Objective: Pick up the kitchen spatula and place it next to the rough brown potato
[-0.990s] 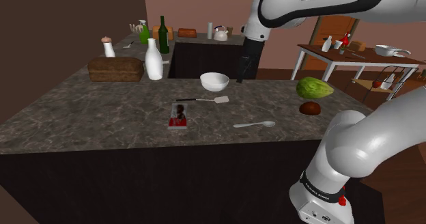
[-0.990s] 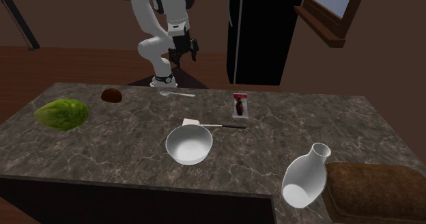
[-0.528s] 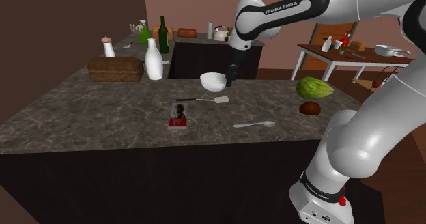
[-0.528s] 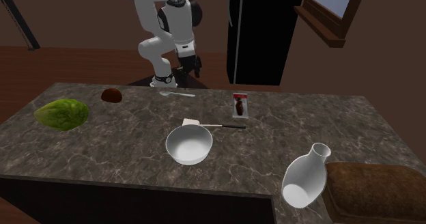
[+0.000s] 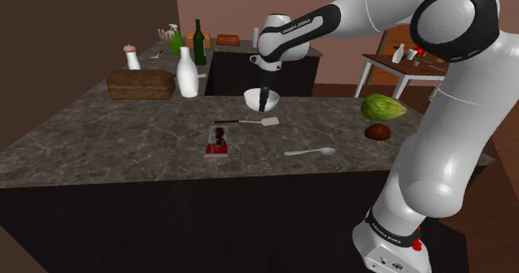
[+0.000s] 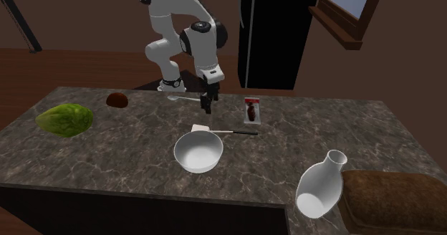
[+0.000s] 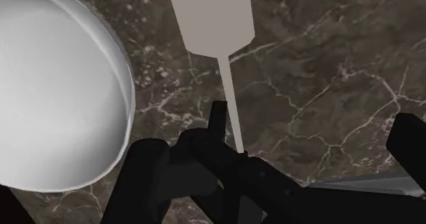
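The spatula (image 5: 249, 121) lies flat on the dark marble counter (image 5: 100, 138), with a pale blade and a thin black handle. In the second exterior view the spatula (image 6: 215, 131) lies just beyond the white bowl (image 6: 198, 152). My black gripper (image 5: 264, 101) hangs low over it, in front of the bowl (image 5: 254, 96). The gripper (image 6: 206, 107) points down, open and holding nothing. In the wrist view the spatula blade (image 7: 210, 14) lies ahead of the gripper (image 7: 208, 178), beside the bowl (image 7: 54, 93). The brown potato (image 5: 378, 131) sits far off near the counter's right end, also potato (image 6: 117, 99).
A green leafy vegetable (image 5: 383, 106) lies behind the potato. A white spoon (image 5: 310, 152) and a red packet (image 5: 218, 141) lie near the front edge. A white jug (image 5: 187, 73) and a dark loaf (image 5: 140, 84) stand at the shoulder view's left.
The arm has swung toward the shoulder view's left and come down, bringing the gripper from beyond the counter's edge to just above the spatula. Nothing on the counter has moved.
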You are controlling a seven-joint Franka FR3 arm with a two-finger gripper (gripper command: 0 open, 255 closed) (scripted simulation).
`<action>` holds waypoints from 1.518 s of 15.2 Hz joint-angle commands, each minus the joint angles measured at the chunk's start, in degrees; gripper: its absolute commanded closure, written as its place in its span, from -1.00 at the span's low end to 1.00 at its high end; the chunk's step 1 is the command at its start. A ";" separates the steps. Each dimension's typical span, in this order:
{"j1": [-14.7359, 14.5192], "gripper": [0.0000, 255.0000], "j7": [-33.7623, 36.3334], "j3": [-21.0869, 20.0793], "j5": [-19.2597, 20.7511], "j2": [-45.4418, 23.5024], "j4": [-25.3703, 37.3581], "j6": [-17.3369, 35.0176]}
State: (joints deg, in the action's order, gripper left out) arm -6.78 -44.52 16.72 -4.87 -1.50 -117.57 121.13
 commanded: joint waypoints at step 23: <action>1.17 1.00 -14.35 -2.39 -5.13 -18.24 10.30 7.16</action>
State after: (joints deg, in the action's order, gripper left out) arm -5.61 -58.87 14.33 -10.00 -19.74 -107.26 128.29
